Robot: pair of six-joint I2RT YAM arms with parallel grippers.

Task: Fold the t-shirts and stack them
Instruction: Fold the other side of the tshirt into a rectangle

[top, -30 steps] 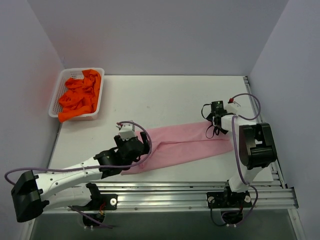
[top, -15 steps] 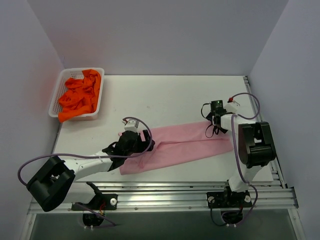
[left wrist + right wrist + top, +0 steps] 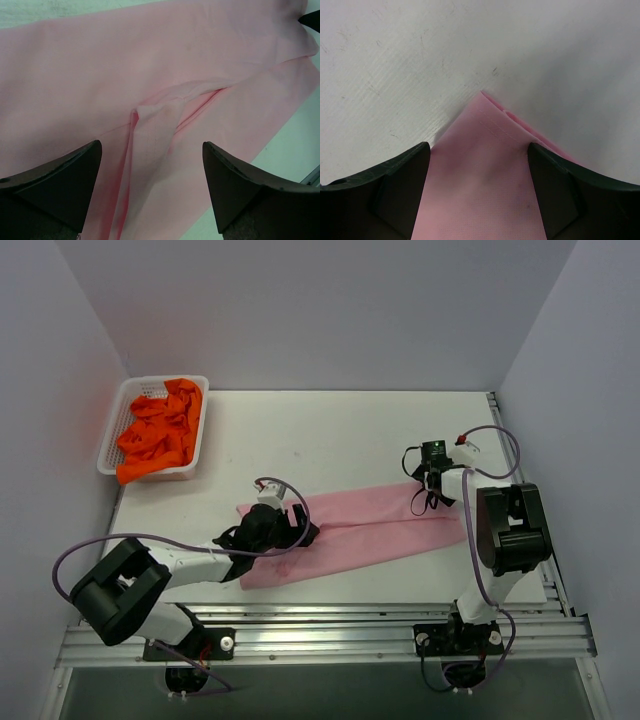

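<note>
A light pink t-shirt (image 3: 370,525) lies flat as a long folded strip across the near half of the table. My left gripper (image 3: 300,533) is open, low over the strip's left part. In the left wrist view its fingers (image 3: 65,185) straddle a raised crease in the pink cloth (image 3: 150,65). My right gripper (image 3: 424,496) is open at the strip's far right corner. In the right wrist view that hemmed corner (image 3: 480,190) lies between the fingers (image 3: 555,190). Several orange t-shirts (image 3: 160,430) lie crumpled in the basket.
The white mesh basket (image 3: 203,425) stands at the table's far left corner. The white table (image 3: 330,430) is walled in on three sides. A metal rail (image 3: 350,630) runs along the near edge at the arm bases.
My left gripper has slid to the right along the pink strip and its arm has stretched lower over the table. The right arm and the shirt have not visibly moved.
</note>
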